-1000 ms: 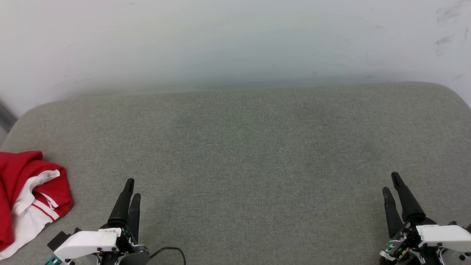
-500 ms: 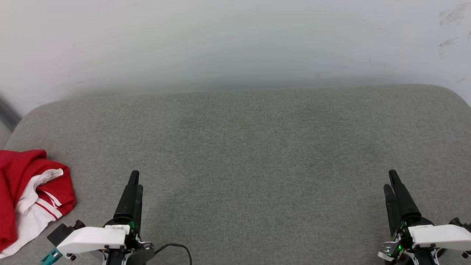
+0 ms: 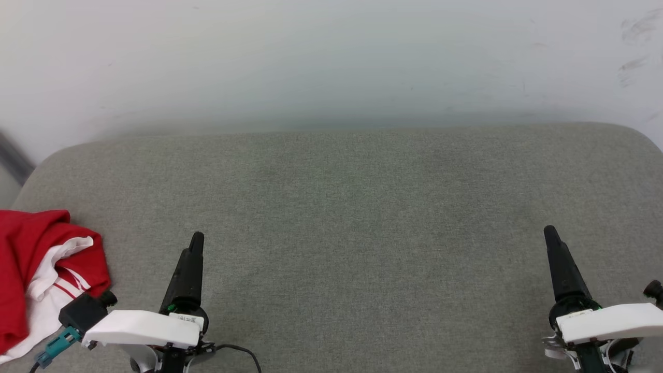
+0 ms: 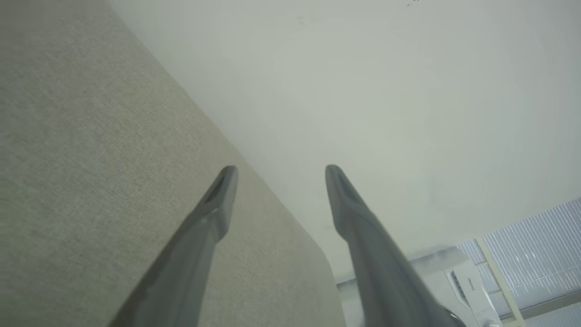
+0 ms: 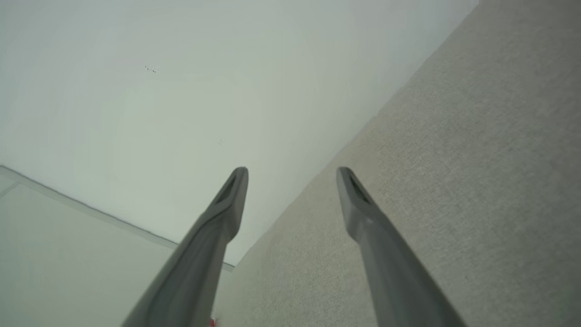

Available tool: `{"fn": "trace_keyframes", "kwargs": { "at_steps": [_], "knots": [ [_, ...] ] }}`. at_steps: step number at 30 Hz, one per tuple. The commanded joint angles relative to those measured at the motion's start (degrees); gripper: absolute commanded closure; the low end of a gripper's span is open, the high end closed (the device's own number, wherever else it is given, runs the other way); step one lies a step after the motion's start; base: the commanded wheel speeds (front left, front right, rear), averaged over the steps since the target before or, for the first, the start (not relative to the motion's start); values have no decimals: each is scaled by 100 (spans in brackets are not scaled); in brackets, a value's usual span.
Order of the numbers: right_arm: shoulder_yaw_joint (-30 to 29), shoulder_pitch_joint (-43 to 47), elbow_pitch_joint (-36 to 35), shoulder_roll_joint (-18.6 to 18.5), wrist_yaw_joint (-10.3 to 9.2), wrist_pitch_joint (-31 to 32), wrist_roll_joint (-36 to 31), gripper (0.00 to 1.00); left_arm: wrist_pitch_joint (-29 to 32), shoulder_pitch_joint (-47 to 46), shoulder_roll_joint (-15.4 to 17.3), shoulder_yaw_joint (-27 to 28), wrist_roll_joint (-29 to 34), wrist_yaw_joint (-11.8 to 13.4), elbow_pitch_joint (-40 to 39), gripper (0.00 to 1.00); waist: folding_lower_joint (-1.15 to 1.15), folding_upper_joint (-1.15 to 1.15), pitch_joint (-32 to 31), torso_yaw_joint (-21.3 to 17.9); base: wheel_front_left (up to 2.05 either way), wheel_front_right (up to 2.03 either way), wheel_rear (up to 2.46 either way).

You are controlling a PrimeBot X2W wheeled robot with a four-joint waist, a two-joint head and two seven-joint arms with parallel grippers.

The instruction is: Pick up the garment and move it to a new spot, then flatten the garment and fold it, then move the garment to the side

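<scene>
The garment [image 3: 26, 248] lies crumpled at the left edge of the grey padded surface [image 3: 352, 217], red with a white sleeve and red-striped trim; part of it runs out of the head view. My left gripper [image 3: 196, 239] hovers just right of it, apart from the cloth, seen edge-on. In the left wrist view this left gripper [image 4: 281, 173] stands open with nothing between its fingers. My right gripper [image 3: 549, 233] is far off at the lower right. Its wrist view shows the right gripper [image 5: 292, 175] open and holding nothing.
A pale wall [image 3: 331, 62] rises straight behind the padded surface, whose back corners are rounded. A black cable [image 3: 241, 352] loops by my left wrist. The left wrist view shows a white appliance [image 4: 472, 281] and window blinds beyond the pad's edge.
Both grippers have rolled, so the two fingers of each now line up edge-on in the head view, and both have risen slightly. The camera has shifted a little. The garment lies as before.
</scene>
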Motion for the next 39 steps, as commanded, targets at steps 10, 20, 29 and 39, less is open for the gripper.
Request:
{"fn": "trace_keyframes", "kwargs": {
  "at_steps": [10,20,29,39],
  "knots": [
    [-9,-1,-493,9,1,107,-1781,0,-252,79,29,-22,1532,-3,-356,0,0,0,-31,28,0,0,0],
    [-2,33,-649,6,1,181,-2790,0,-414,142,89,-48,2423,-3,-407,0,0,0,-38,34,0,0,0],
    [18,50,-683,18,1,235,-3651,0,-563,179,132,-34,3154,0,-412,0,0,0,-48,31,0,0,0],
    [8,76,-678,61,1,241,-4593,0,-759,241,182,-96,4005,0,-329,0,0,0,-47,38,0,0,0]
  ]
}}
